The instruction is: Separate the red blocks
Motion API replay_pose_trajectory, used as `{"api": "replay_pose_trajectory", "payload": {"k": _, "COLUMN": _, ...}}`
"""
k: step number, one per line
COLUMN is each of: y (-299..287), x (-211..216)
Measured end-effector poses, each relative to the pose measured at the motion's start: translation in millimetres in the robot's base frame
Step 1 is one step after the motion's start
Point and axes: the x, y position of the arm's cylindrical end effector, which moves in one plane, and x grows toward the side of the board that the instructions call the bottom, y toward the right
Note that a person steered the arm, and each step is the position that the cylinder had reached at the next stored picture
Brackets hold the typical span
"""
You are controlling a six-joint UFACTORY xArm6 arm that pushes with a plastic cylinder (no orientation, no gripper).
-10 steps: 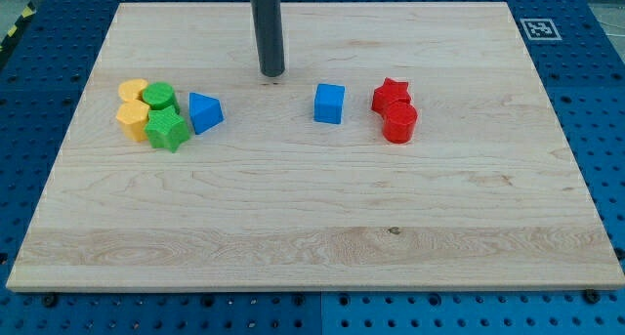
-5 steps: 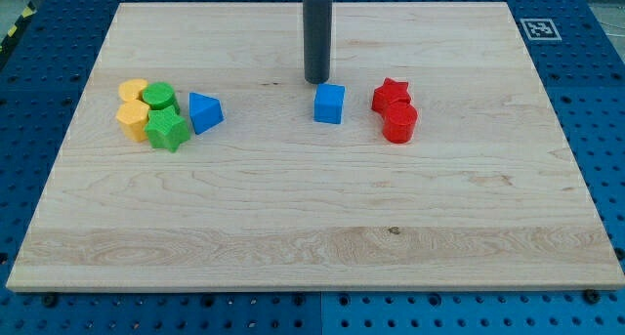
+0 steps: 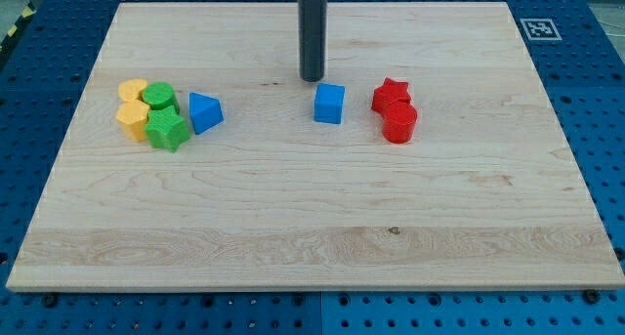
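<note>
A red star block (image 3: pixel 390 94) and a red cylinder block (image 3: pixel 399 122) sit touching each other right of the board's centre, the star toward the view's top. My tip (image 3: pixel 312 78) stands toward the view's top-left of the blue cube (image 3: pixel 329 104), a small gap from it. It is well to the left of both red blocks.
On the left is a cluster: a yellow heart (image 3: pixel 132 90), a yellow hexagon (image 3: pixel 132 118), a green cylinder (image 3: pixel 159 97) and a green star (image 3: pixel 168 130), with a blue triangle block (image 3: pixel 204 111) beside them. A marker tag (image 3: pixel 538 28) is at the board's top right corner.
My tip moved right from above the blue triangle's side to just above the blue cube, then shifted very slightly left. No block has moved.
</note>
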Motion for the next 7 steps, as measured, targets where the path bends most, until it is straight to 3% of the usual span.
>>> {"api": "replay_pose_trajectory", "payload": {"k": 5, "y": 1.1, "x": 34.5}}
{"api": "replay_pose_trajectory", "payload": {"k": 7, "y": -1.3, "x": 87.0}}
